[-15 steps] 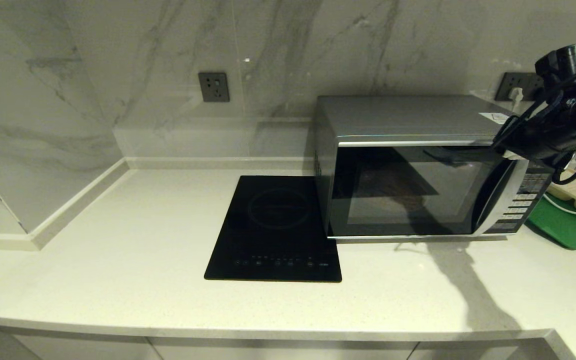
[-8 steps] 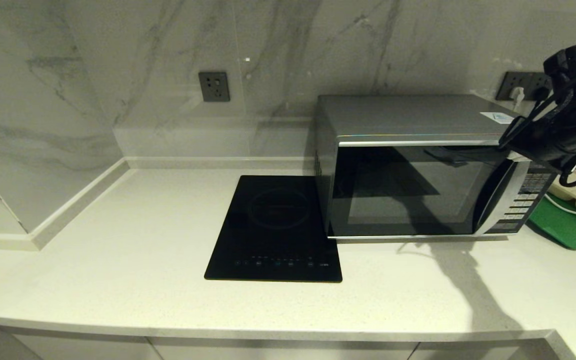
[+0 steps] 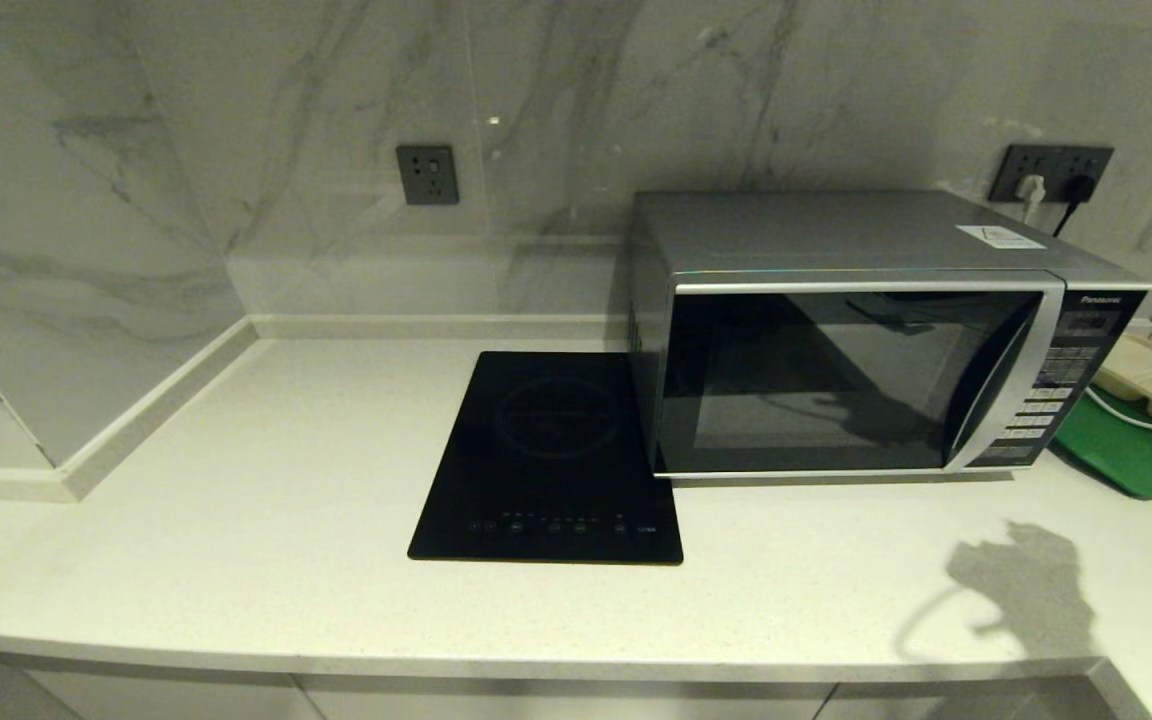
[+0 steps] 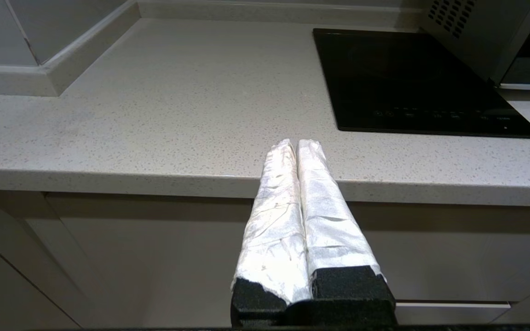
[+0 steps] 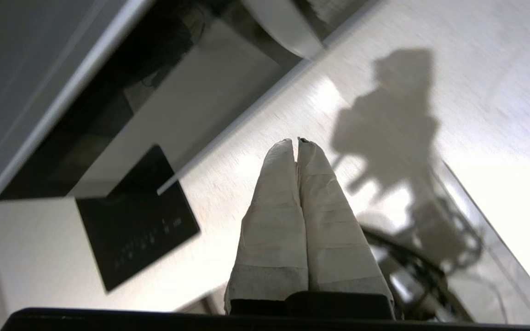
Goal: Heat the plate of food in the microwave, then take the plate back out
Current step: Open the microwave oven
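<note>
The right arm, a second ago up against the button panel, has gone from the head view — only its shadow lies on the countertop [image 3: 236,520] before the microwave [image 3: 866,340]. The right gripper [image 5: 297,143] hangs above that counter, fingers pressed together, empty. The left gripper [image 4: 297,145] sits parked by the counter's front edge, fingers together. Microwave door shut — the plate of food cannot be made out behind the glass

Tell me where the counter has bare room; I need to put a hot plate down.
The widest bare patch runs from the left wall corner to the black cooktop. A second strip lies in front of the microwave to the counter edge. It is crowded on the right, around the green tray and its cable.
</note>
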{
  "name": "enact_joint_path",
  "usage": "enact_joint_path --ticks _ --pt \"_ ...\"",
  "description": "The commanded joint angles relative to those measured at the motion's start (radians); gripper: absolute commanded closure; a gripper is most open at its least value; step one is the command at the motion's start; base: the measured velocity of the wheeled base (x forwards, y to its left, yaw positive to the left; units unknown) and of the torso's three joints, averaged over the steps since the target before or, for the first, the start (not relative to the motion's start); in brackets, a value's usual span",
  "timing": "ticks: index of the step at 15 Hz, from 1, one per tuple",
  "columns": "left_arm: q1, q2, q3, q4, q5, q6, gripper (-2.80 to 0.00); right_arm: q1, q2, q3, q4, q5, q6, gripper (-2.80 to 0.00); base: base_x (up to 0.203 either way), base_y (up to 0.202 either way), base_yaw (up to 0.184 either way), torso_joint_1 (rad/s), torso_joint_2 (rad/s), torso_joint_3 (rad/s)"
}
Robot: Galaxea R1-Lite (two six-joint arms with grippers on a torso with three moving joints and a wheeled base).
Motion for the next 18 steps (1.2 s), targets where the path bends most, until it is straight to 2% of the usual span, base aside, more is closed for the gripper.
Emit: enact_joint_path --ticks 1,2,4,5,6,7,8,10,12,15,16,18 --pt "0.0 0.0 0.0 0.001 0.0 -0.001 0.0 -0.287 -0.09 0.02 0.112 0.235 -0.18 0.0 0.0 0.0 0.0 0.0 0.0 0.0" --pt "0.0 0.0 0.0 -0.001 0.0 -0.001 0.0 -0.403 -0.082 0.024 0.168 0.307 -0.338 0.0 0.0 0.0 0.0 0.0 0.0 0.0" --pt "0.0 0.0 0.0 -0.001 0.0 -0.001 0.0 -0.594 -0.038 0.024 0.316 0.416 -0.771 0.0 0.0 0.0 0.0 0.0 0.0 0.0" --pt "0.0 0.0 0.0 -0.001 0.0 -0.001 0.0 -0.664 -0.005 0.021 0.378 0.45 -0.91 0.0 0.0 0.0 0.0 0.0 0.0 0.0" --pt "0.0 0.0 0.0 -0.001 0.0 -0.001 0.0 -0.698 0.036 0.017 0.414 0.478 -0.975 0.0 0.0 0.0 0.0 0.0 0.0 0.0" --pt "0.0 0.0 0.0 -0.001 0.0 -0.001 0.0 -0.701 0.085 0.02 0.441 0.517 -0.956 0.0 0.0 0.0 0.0 0.0 0.0 0.0" --pt "0.0 0.0 0.0 -0.001 0.0 -0.001 0.0 -0.704 0.111 0.031 0.454 0.563 -0.902 0.0 0.0 0.0 0.0 0.0 0.0 0.0" --pt "0.0 0.0 0.0 0.0 0.0 -0.001 0.0 -0.725 0.081 -0.018 0.405 0.57 -0.899 0.0 0.0 0.0 0.0 0.0 0.0 0.0" --pt "0.0 0.0 0.0 -0.001 0.0 -0.001 0.0 -0.731 0.04 -0.147 0.326 0.565 -0.898 0.0 0.0 0.0 0.0 0.0 0.0 0.0" --pt "0.0 0.0 0.0 -0.001 0.0 -0.001 0.0 -0.708 0.0 -0.398 0.281 0.557 -0.891 0.0 0.0 0.0 0.0 0.0 0.0 0.0" --pt "0.0 0.0 0.0 -0.001 0.0 -0.001 0.0 -0.666 -0.037 -0.435 0.222 0.533 -0.885 0.0 0.0 0.0 0.0 0.0 0.0 0.0" --pt "0.0 0.0 0.0 -0.001 0.0 -0.001 0.0 -0.59 -0.077 -0.435 0.05 0.413 -0.852 0.0 0.0 0.0 0.0 0.0 0.0 0.0"
